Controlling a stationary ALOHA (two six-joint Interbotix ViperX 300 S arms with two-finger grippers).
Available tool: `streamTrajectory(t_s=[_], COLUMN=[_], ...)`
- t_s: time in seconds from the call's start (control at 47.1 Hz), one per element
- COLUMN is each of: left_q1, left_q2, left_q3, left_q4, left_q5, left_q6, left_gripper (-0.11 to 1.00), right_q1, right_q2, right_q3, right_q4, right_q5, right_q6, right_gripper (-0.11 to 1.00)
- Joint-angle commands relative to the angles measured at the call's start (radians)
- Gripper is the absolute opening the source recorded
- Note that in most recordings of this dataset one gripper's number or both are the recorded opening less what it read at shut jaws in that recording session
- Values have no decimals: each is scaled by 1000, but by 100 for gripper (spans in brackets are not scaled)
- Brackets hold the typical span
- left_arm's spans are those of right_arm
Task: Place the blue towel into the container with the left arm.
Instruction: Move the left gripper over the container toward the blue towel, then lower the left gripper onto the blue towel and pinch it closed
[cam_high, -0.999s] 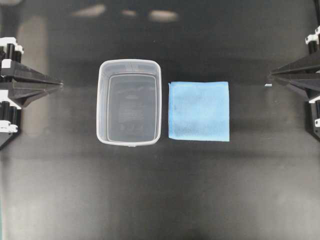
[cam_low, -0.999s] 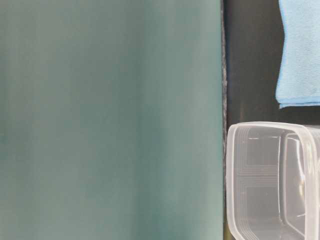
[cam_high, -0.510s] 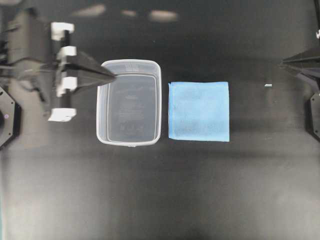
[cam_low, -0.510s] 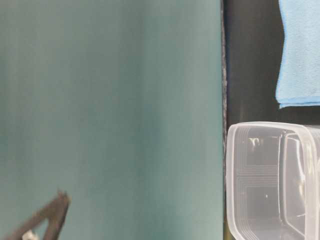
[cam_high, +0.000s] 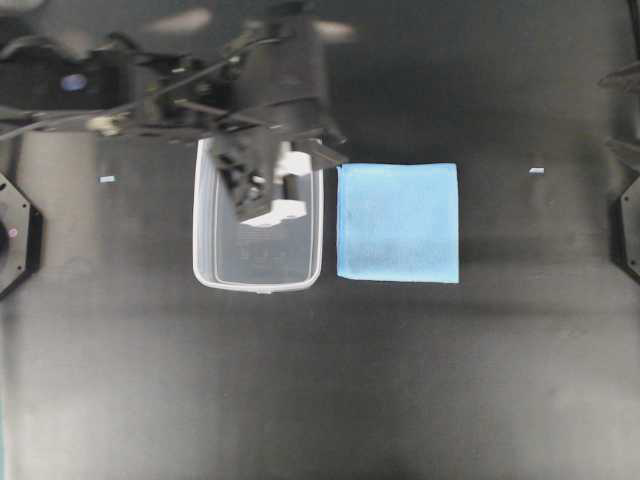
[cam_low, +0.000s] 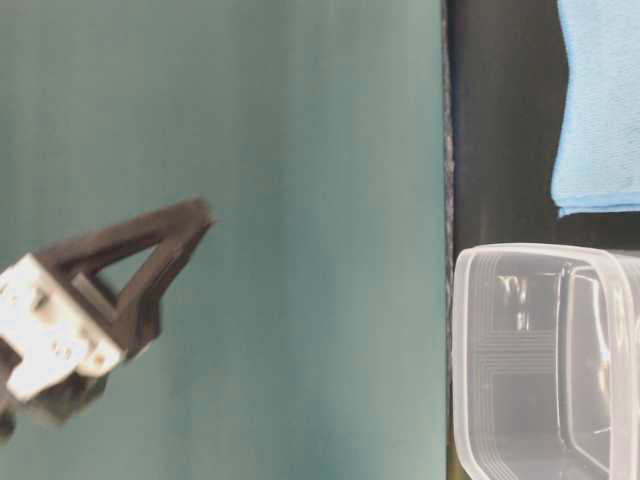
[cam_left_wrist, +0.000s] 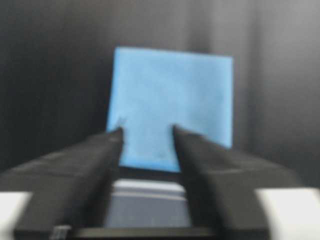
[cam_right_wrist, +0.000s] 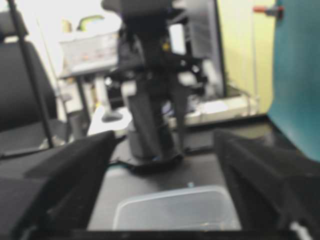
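Note:
The blue towel (cam_high: 398, 222) lies flat on the black table, just right of the container (cam_high: 205, 262), a clear empty tub. My left gripper (cam_high: 331, 150) hangs in the air over the tub's far right corner, near the towel's upper left corner. It is open and empty. In the left wrist view its open jaws (cam_left_wrist: 146, 131) frame the towel (cam_left_wrist: 172, 95), with the container rim (cam_left_wrist: 145, 185) below. My right gripper (cam_right_wrist: 165, 134) is open and empty, back at the right edge, facing the container (cam_right_wrist: 175, 209).
A small white scrap (cam_high: 536, 171) lies right of the towel and another (cam_high: 107, 179) lies left of the tub. In the table-level view the left gripper (cam_low: 110, 290) is high against a teal wall, above the tub (cam_low: 540, 270) and the towel (cam_low: 600, 100).
My left arm has swung from the left edge out over the container, toward the towel. My right arm has drawn back to the right edge. The towel and the tub have not moved.

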Motion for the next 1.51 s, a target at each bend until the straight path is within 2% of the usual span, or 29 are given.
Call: streamTrajectory(t_s=[0.0, 0.106, 0.191, 0.382, 0.552, 0.999, 1.083, 1.126, 1.253, 1.402, 1.487], left_q1=[-5, -9, -17, -37, -49, -71, -72, -72, -74, -72, -71], left_q2=[61, 169, 256, 423, 531, 641, 643, 641, 635, 603, 569], left_q3=[-101, -184, -233, -295, -314, -308, -299, -295, -293, -308, -327], left_q4=[3, 3, 3, 3, 5, 3, 3, 3, 3, 3, 3], left_q5=[44, 95, 124, 129, 127, 75, 75, 75, 75, 75, 75], left_q6=[5, 9, 29, 86, 92, 78, 64, 55, 18, 26, 44], left_gripper=[51, 80, 91, 90, 90, 88, 83, 76, 42, 7, 6], right_q1=[-5, -5, -5, -5, -5, -5, -5, -5, -5, -5, -5], right_q2=[0, -2, -3, -2, -3, -3, -2, 0, 0, 0, 0], right_q3=[-12, -12, -9, -9, -8, -8, -6, -6, -5, -3, 0], right_q4=[5, 5, 5, 5, 5, 5, 5, 5, 5, 5, 5], right_q5=[-9, -8, -11, -12, -14, -12, -14, -14, -14, -14, -14], right_q6=[-3, -3, -2, 5, 5, 6, 6, 6, 6, 6, 6], right_gripper=[80, 80, 79, 79, 79, 79, 79, 79, 79, 79, 79])
